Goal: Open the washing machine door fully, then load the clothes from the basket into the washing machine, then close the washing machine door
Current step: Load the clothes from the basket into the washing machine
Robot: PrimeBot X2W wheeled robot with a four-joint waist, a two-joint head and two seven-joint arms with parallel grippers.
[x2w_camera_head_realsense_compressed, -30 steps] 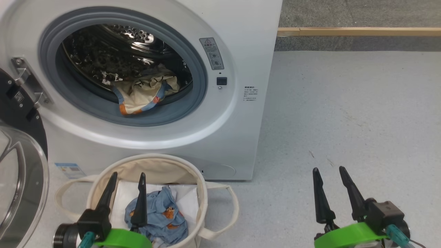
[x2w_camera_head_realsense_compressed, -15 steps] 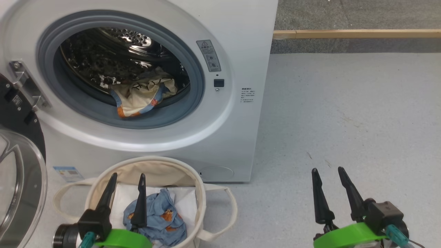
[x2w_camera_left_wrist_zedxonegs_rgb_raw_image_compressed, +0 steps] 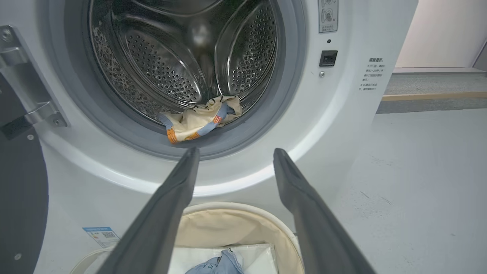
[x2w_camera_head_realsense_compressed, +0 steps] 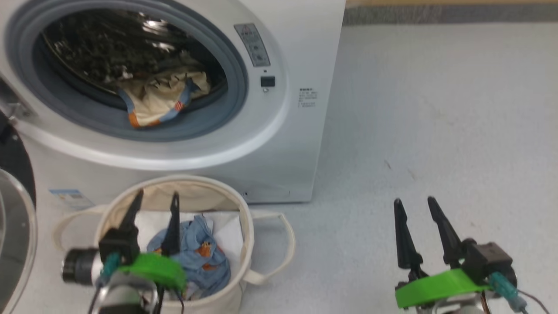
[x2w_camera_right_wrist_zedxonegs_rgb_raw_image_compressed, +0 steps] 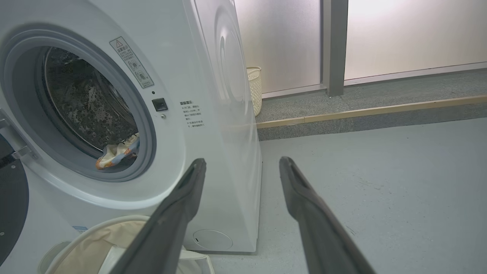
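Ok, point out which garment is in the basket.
The light blue garment, crumpled on the white sheet in the basket; the cream garment lies inside the washing machine.

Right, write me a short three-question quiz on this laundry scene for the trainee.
1. True or false: the washing machine door is shut.
2. What lies in the basket beneath the open left claw? A) a red towel B) a light blue garment on a white sheet C) nothing
3. Fill in: the cream garment lies at the front of the ____ of the washing machine.
Key: 1 false; 2 B; 3 drum.
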